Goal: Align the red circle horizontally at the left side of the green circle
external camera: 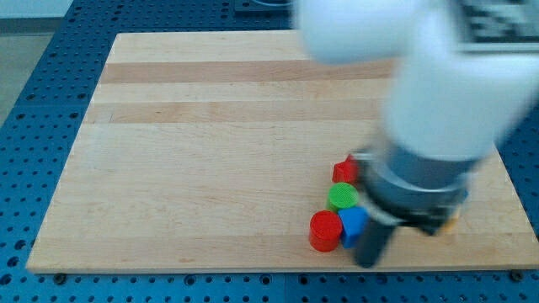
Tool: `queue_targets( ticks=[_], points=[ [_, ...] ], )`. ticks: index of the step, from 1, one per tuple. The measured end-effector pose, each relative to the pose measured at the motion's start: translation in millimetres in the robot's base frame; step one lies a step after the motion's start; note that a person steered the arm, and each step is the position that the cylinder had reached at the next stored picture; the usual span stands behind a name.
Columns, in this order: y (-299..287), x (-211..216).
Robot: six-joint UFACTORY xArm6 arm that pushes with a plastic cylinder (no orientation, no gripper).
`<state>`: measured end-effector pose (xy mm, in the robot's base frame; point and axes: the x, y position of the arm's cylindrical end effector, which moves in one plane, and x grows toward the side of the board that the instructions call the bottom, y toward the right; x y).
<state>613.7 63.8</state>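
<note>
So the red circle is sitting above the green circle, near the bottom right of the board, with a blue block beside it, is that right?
Not quite. The red circle sits below the green circle, toward the view's bottom and slightly left, not above it. The camera view shows this. The rest holds: both are near the board's bottom right, with a blue block beside the red circle.
</note>
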Motion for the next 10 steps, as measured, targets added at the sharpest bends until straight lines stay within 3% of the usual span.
queue_targets(
  ticks=[1,3,4,6,8,9,10],
  points=[
    [-70.3,-29.1],
    [-197.6,-128.1],
    [-214.7,-136.6],
    [-115.3,-56.9],
    [-76.4,4.6],
    [-77.9,-27.9],
    [-108.7,-99.1]
  ],
)
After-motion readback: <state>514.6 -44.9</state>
